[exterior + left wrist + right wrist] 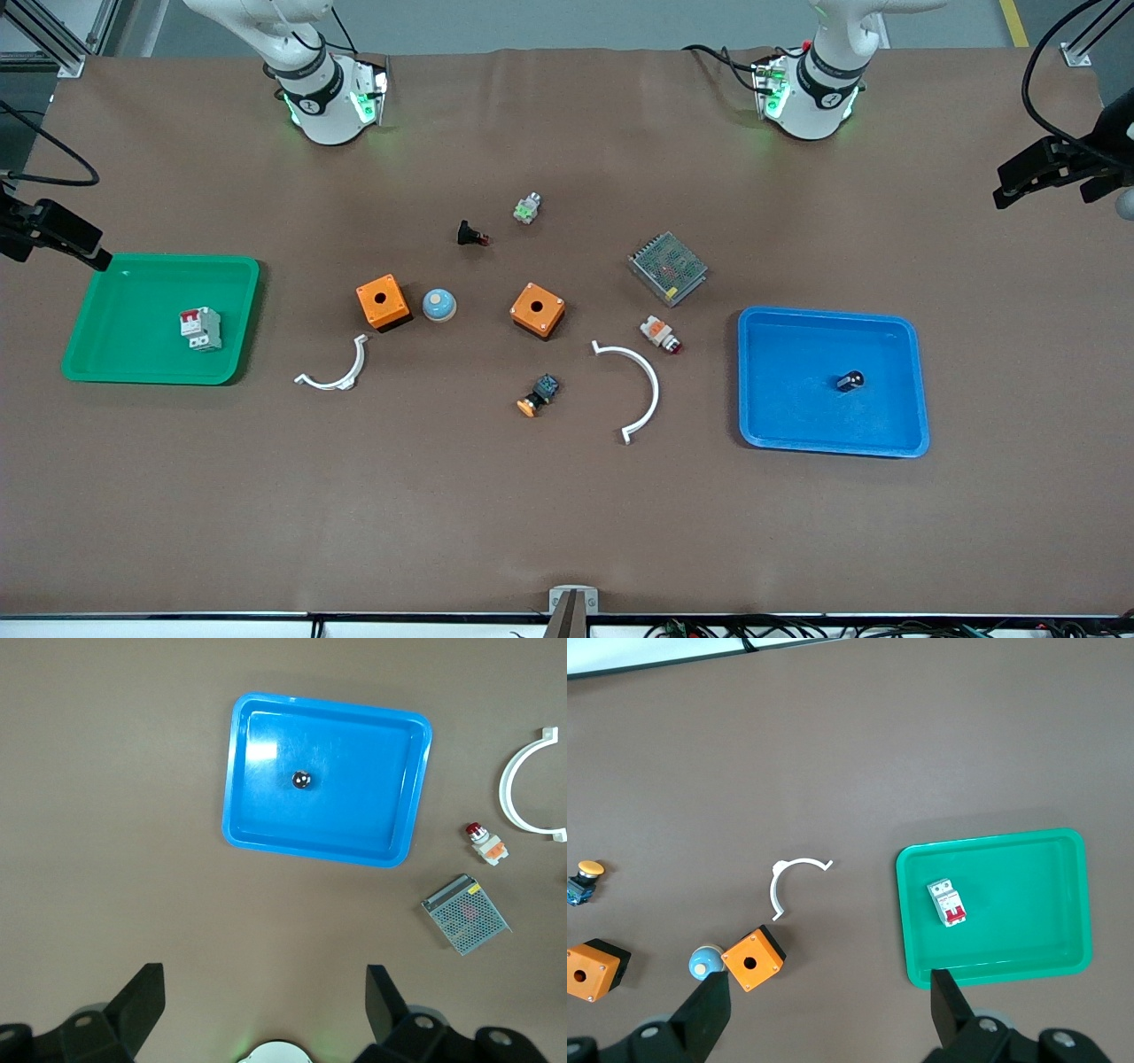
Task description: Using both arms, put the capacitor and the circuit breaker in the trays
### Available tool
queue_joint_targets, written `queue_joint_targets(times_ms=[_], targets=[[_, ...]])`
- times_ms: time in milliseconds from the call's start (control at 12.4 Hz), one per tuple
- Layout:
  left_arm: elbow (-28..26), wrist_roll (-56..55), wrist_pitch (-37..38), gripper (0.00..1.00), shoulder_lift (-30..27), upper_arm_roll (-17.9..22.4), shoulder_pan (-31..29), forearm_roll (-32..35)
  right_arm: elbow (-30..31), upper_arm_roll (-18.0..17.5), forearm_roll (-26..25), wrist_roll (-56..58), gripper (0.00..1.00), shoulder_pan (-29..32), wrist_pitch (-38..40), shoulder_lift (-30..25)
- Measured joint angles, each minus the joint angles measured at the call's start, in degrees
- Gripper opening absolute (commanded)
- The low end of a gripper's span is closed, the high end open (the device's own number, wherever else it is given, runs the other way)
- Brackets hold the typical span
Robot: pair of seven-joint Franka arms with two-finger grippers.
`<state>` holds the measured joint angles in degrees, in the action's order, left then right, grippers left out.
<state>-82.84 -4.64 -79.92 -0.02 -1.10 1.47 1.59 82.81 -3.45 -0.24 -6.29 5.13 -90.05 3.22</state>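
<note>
The capacitor [850,381], a tiny black cylinder, lies in the blue tray [895,434] toward the left arm's end; it also shows in the left wrist view [302,779]. The circuit breaker [201,328], white-grey with red levers, lies in the green tray [106,354] toward the right arm's end, and shows in the right wrist view [947,903]. My left gripper [264,1010] is open and empty, high over bare table near its base. My right gripper [830,1014] is open and empty, high up near its base. Both grippers show in the front view.
Between the trays lie two orange boxes [383,301] [538,309], a blue dome [438,305], two white curved brackets [337,377] [640,390], a metal mesh unit [667,268], a white-orange button [661,334], a black button [471,234], and other small buttons [539,395] [527,208].
</note>
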Motion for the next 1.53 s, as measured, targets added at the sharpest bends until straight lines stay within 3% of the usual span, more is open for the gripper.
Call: queue_joint_targets(times_ms=[1527], targets=[[0.15, 0.00, 0.00, 1.00, 0.00, -0.63, 1.00, 0.00, 0.00, -0.46, 0.00, 0.00, 1.00, 0.00, -0.26, 0.04]])
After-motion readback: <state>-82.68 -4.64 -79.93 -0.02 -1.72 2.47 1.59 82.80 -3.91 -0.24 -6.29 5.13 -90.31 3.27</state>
